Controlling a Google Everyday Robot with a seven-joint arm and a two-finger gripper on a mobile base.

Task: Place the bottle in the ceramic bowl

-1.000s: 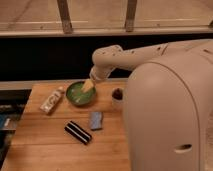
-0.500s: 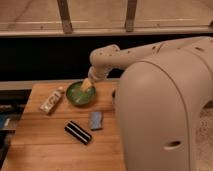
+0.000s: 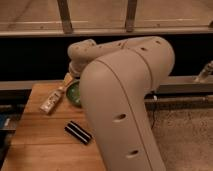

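While the bottle (image 3: 52, 100) lies near the left edge of the bench (image 3: 40, 142) beside the ceramic bowl (image 3: 74, 93), my pincer (image 3: 68, 80) hangs wide open just above them, holding nothing.

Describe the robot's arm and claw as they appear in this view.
The arm is built of thick, rounded cream-white shells with smooth, bulbous joints. The big near link carries a few small dark oval recesses, and no lettering shows. The claw is mostly hidden behind the arm. Only a pale yellowish tip shows, over the left rim of the ceramic bowl, by the upper end of the bottle.
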